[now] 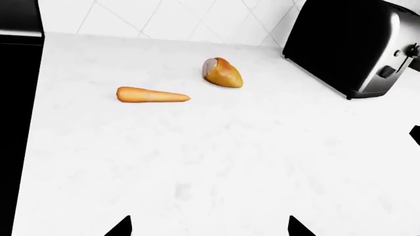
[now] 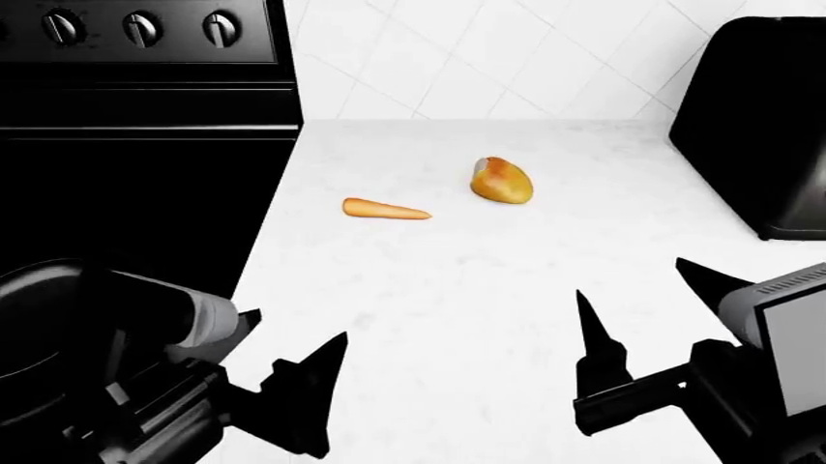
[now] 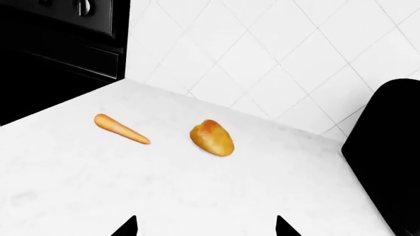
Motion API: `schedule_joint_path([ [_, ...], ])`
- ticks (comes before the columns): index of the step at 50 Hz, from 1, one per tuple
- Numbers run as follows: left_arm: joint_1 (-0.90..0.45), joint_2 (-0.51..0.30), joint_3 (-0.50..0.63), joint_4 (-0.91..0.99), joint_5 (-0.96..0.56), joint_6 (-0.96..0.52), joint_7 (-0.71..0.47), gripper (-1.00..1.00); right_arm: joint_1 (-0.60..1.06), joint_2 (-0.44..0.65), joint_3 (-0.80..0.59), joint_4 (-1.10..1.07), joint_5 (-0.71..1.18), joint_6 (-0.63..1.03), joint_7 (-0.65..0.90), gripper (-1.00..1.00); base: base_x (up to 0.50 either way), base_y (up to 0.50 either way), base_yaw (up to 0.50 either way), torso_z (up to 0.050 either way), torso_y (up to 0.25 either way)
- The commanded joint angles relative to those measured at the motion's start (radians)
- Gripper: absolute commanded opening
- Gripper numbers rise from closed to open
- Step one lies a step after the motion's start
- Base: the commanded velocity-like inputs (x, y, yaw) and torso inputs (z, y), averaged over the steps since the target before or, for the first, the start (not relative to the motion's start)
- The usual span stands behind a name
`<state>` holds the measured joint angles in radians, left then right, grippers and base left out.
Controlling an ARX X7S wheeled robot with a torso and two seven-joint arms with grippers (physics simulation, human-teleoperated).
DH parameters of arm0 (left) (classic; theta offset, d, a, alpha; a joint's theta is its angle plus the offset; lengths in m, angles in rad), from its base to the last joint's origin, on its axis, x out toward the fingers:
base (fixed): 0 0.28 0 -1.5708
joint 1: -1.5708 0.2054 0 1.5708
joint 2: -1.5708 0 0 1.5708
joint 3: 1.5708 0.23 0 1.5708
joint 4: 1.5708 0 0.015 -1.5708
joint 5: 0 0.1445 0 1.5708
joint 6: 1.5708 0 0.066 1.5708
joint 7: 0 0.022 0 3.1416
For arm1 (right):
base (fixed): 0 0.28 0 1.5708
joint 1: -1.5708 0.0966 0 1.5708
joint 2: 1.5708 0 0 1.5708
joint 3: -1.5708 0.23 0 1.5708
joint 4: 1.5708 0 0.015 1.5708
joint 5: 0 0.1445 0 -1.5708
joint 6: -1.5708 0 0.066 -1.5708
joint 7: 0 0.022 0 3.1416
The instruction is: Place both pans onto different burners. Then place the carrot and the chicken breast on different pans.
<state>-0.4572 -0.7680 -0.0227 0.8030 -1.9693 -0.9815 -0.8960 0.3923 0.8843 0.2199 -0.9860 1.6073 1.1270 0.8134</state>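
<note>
The white marbled counter (image 2: 490, 290) fills most of the head view, a wide bare stretch running from the grippers up to the tiled wall (image 2: 516, 58). Along its left edge sits the black stove (image 2: 142, 164), with three knobs (image 2: 142, 27) on its back panel; its surface reads as flat black, so no burner ring or pan can be made out with any certainty, and a curved dark shape at the lower left is mostly covered by the left arm. At the right edge a black toaster (image 2: 761, 135) is cut off by the frame; the left wrist view shows its chrome end and lever. The chicken breast (image 2: 502, 181) lies on the counter toward the wall, its pale end turned to the stove side, and the carrot (image 2: 385, 209) lies just beside it, nearer the stove, the two apart and not touching. The left gripper (image 2: 294, 353) hovers low near the stove edge with its fingers spread and nothing between them; the right gripper (image 2: 652, 309) is likewise wide open and empty. In both wrist views only the dark fingertips (image 3: 125, 227) show at the frame edge.
</note>
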Motion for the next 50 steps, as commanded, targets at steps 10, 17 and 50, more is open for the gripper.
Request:
schedule_joint_path([
  [10, -0.22, 0.06, 0.135, -0.034, -0.049, 0.023, -0.111, 1.0, 0.188, 0.015, -0.095, 0.057, 0.078, -0.014, 0.11, 1.0, 0.0, 0.0, 0.0, 0.001, 0.0],
  [17, -0.29, 0.079, 0.16, -0.07, -0.032, 0.024, -0.129, 1.0, 0.318, 0.044, -0.166, 0.094, 0.154, -0.006, 0.174, 1.0, 0.0, 0.0, 0.0, 0.0, 0.0],
  [50, -0.368, 0.072, 0.18, -0.141, 0.087, 0.0, -0.123, 1.0, 0.584, 0.043, -0.393, 0.281, 0.266, 0.046, 0.264, 1.0, 0.0, 0.0, 0.0, 0.0, 0.0],
])
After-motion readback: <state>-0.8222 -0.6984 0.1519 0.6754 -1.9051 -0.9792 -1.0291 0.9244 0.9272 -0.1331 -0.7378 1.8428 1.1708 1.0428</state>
